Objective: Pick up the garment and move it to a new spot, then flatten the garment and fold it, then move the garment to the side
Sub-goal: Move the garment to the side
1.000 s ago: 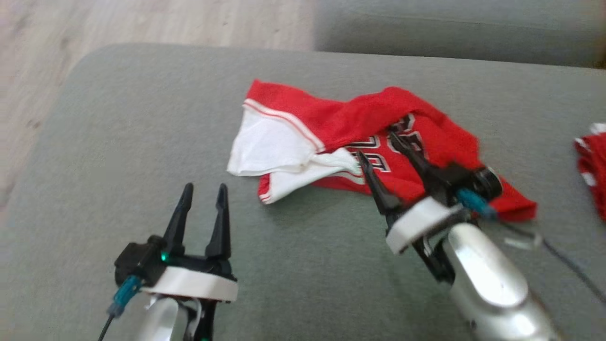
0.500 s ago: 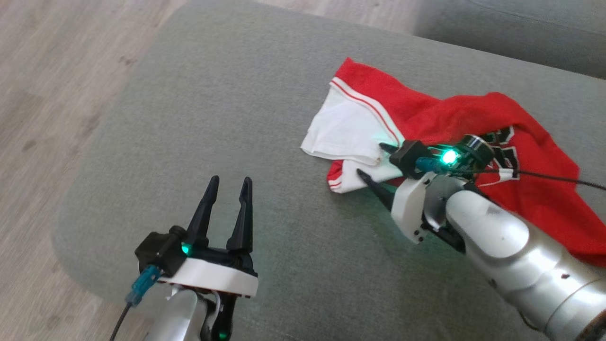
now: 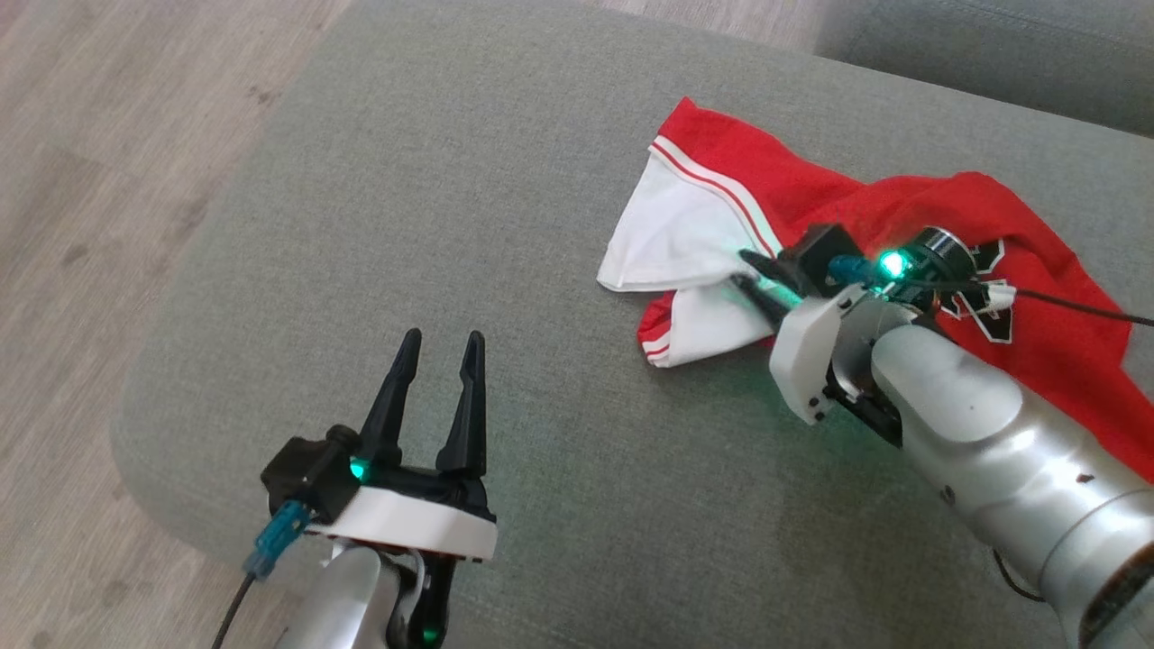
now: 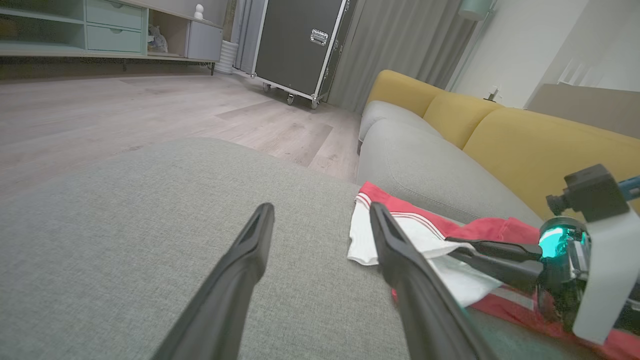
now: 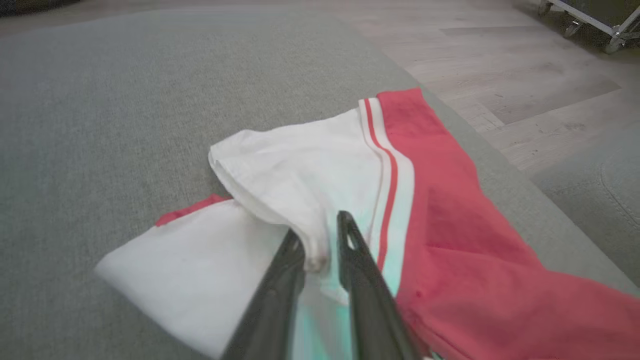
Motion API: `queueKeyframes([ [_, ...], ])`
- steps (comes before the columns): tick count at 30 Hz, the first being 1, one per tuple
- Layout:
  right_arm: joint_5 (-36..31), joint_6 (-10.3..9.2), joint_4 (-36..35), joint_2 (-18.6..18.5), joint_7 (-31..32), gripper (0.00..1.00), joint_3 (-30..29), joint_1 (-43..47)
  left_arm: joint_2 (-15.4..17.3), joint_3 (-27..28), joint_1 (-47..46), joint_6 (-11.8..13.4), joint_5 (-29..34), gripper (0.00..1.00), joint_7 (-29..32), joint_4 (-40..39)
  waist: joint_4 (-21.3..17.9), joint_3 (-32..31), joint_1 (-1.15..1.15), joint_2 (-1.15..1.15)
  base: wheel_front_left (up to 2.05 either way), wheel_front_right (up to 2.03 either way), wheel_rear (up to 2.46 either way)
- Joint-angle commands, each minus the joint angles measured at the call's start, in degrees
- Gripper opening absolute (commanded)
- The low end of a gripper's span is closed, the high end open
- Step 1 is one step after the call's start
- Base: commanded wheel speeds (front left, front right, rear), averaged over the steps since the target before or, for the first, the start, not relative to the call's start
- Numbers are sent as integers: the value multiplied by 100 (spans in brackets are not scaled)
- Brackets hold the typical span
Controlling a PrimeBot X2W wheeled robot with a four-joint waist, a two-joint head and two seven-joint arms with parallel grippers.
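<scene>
Grey sofa cushion (image 3: 505, 180) sits by a wood floor (image 3: 90, 180). On the cushion lies the red and white garment (image 3: 1064, 361), bunched up on its right side. The right gripper (image 3: 741, 269) has its 2 jaws pinching a white fold. The left gripper (image 3: 444, 338) hangs apart from the cloth, jaws spread wide.

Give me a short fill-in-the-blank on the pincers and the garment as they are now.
The right pincer pinches a ____ fold of the garment. The left pincer is ____ over the bare cushion, touching no cloth. Apart from that pale part, the garment is mostly ____.
Missing words: white; open; red.
</scene>
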Motion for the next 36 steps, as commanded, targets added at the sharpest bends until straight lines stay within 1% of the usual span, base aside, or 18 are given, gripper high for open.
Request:
queueKeyframes([
  [1, 149, -5, -39, 120, -162, 0, 2, -183, 19, 149, -201, 21, -49, 100, -30, -151, -17, -32, 0, 0, 0, 0, 0],
  [6, 480, -5, 7, 204, -342, 0, -92, -291, 19, 183, -176, 18, -19, 100, -30, -94, -74, -119, 0, 0, 0, 0, 0],
  [10, 858, -5, 125, 184, -382, 0, -357, -532, 19, 209, -159, 10, -3, 100, -30, -90, -111, -152, 0, 0, 0, 0, 0],
  [13, 1088, -5, 367, 45, -318, 0, -646, -875, 19, 164, -183, -3, -21, 100, -30, -112, -61, -90, 0, 0, 0, 0, 0],
  [16, 1327, -5, 799, -166, -204, 0, -1043, -1318, 19, 67, -244, 2, -68, 100, -30, -181, 66, 55, 0, 0, 0, 0, 0],
  [21, 1346, -5, 1671, -565, -175, 0, -1499, -2095, 19, -43, -282, 81, -80, 100, -30, -312, 296, 303, 0, 0, 0, 0, 0],
  [22, 1309, -5, 1759, -659, -159, 61, -1574, -2212, 19, -50, -280, 91, -75, 100, -30, -335, 329, 341, 0, 0, 0, 0, 0],
  [23, 1231, -5, 1817, -781, -103, 100, -1637, -2313, 19, -49, -276, 104, -72, 100, -30, -358, 359, 380, 0, 0, 0, 0, 0],
  [26, 857, -5, 1854, -1215, 125, 100, -1846, -2425, 19, -22, -263, 140, -89, 100, -30, -416, 410, 457, 0, 0, 0, 0, 0],
  [28, 700, -5, 1857, -1358, 109, 100, -2185, -2426, 19, 3, -263, 158, -107, 100, -30, -442, 417, 458, 0, 0, 0, 0, 0],
  [32, 227, -5, 1858, -1341, 47, 100, -2600, -2142, 19, 13, -302, 128, -76, 100, -30, -387, 343, 326, 0, 0, 0, 0, 0],
  [36, -13, -5, 1859, -1222, -339, 100, -3144, -1746, 19, -4, -395, 70, -48, 100, -30, -301, 167, 58, 0, 0, 0, 0, 0],
])
